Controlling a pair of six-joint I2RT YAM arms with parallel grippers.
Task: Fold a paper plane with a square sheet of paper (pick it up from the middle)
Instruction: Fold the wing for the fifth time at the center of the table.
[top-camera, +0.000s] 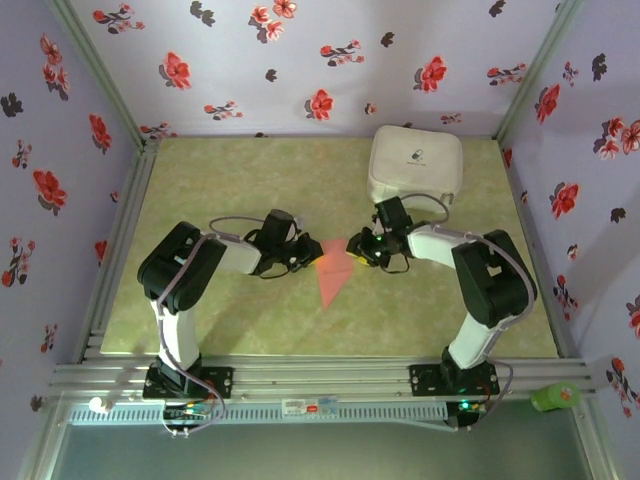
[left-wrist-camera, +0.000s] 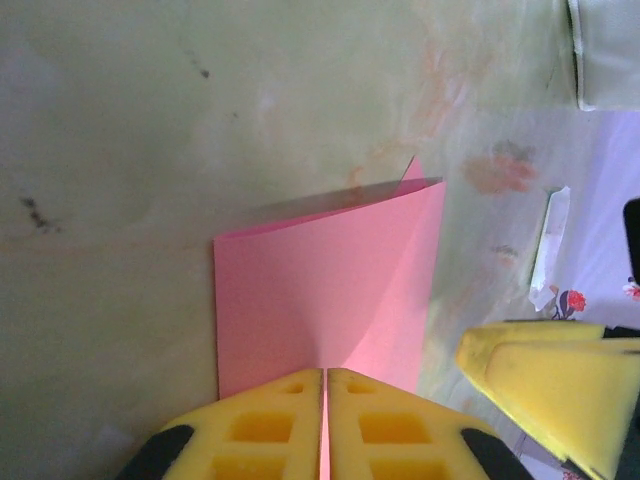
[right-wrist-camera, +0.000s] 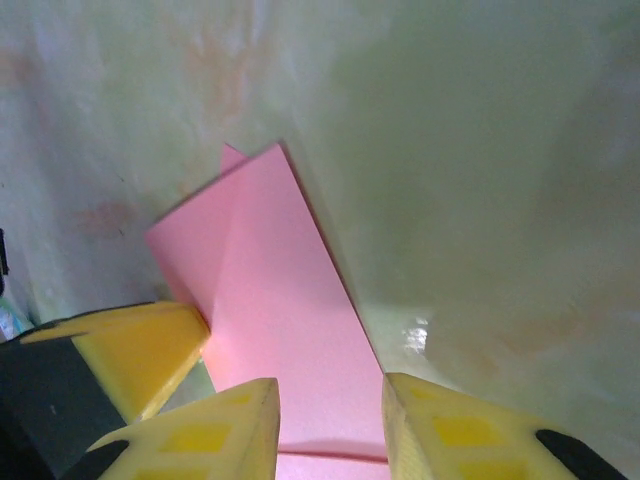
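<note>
Salmon paper (top-camera: 330, 272), folded, at table (top-camera: 200, 200) centre. Left gripper (left-wrist-camera: 325, 375) at 9 o'clock, jaws slightly parted over near edge, presumably about to anchor; right gripper (right-wrist-camera: 330, 395) at 3 o'clock, jaws narrowly parted astride opposite edge, ready for creasing.

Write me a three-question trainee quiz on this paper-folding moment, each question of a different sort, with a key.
1. True or false: the left gripper has its jaws shut on the folded salmon-red paper sheet.
2. Where does the white rounded-square case sit on the green table? A: far right corner. B: near left corner. C: between the two grippers.
3. Fill in: the right gripper has its jaws ___, with the sheet's edge lying between them.

Key: 1 false; 2 A; 3 open.
</note>
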